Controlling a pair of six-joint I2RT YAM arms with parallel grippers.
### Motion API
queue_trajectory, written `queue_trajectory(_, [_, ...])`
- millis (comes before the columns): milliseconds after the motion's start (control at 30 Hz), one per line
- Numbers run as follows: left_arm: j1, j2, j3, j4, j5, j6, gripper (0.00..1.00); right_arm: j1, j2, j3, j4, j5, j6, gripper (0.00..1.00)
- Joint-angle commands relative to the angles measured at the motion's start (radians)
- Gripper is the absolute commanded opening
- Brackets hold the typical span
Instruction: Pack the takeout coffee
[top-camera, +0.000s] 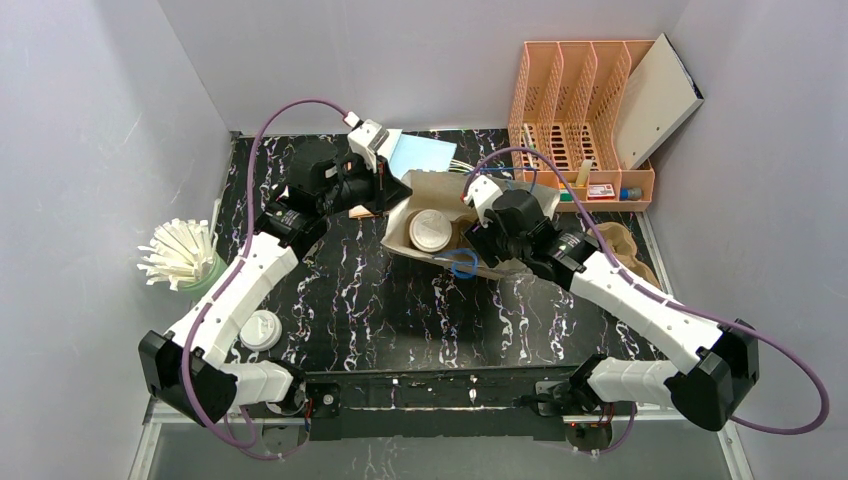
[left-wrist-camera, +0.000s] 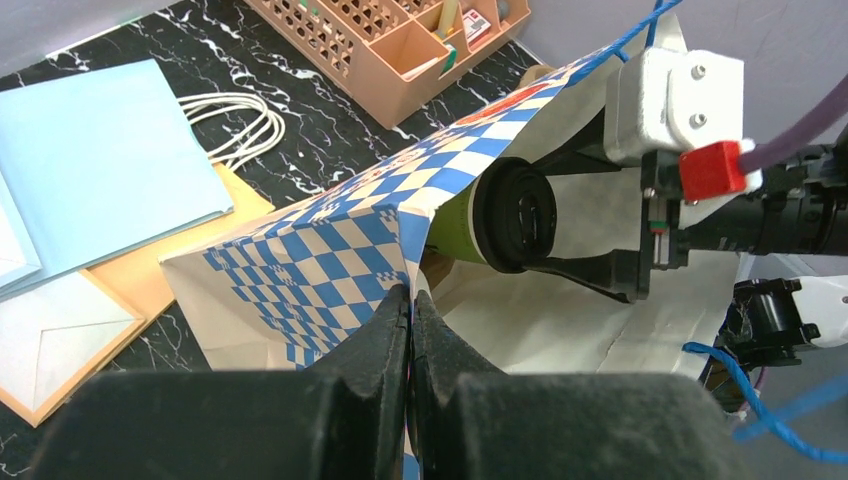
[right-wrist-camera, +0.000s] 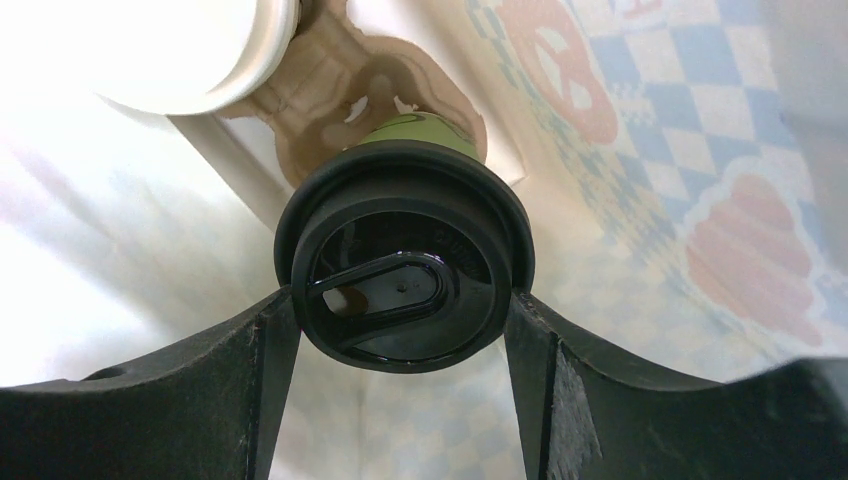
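Outstretched left hand (left-wrist-camera: 410, 312) clenched on paper bag (left-wrist-camera: 320, 250) rim, right hand (right-wrist-camera: 400, 302) reaching inside bag, grasping takeout coffee (right-wrist-camera: 400, 235)

1. Pale grey walls (top-camera: 70, 150) box the spot on left, back & right.
2. Tabletop (top-camera: 400, 310): black w/ white marble veins.
3. Peach slotted desk organizer (top-camera: 570, 110) stands in the back-right corner, near the walls.
4. Light: soft, even.

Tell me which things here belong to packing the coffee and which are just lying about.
In the job: green coffee cup, gripped by the right gripper; checked paper bag, its edge pinched by the left gripper; cardboard cup tray inside it.
Lying about: straw holder; orange desk organiser; light blue folder; pale cup lids by the left arm.
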Motion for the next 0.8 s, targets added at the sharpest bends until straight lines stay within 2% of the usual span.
queue_trajectory(0, [0.011,-0.035,-0.024,0.045,0.014,-0.011,0.0,-0.031,-0.012,0.05,-0.046,-0.107,0.061,0.35])
queue_trajectory(233, [0.013,-0.025,-0.026,0.081,0.034,-0.022,0.0,-0.036,-0.016,0.047,0.014,-0.146,0.075,0.33])
queue_trajectory(433, [0.015,-0.019,-0.02,0.082,0.03,-0.011,0.0,-0.036,-0.007,0.122,-0.065,-0.177,0.127,0.33])
queue_trajectory(767, [0.015,-0.055,-0.054,0.107,0.031,0.0,0.0,-0.064,0.007,0.047,-0.011,-0.164,0.113,0.33])
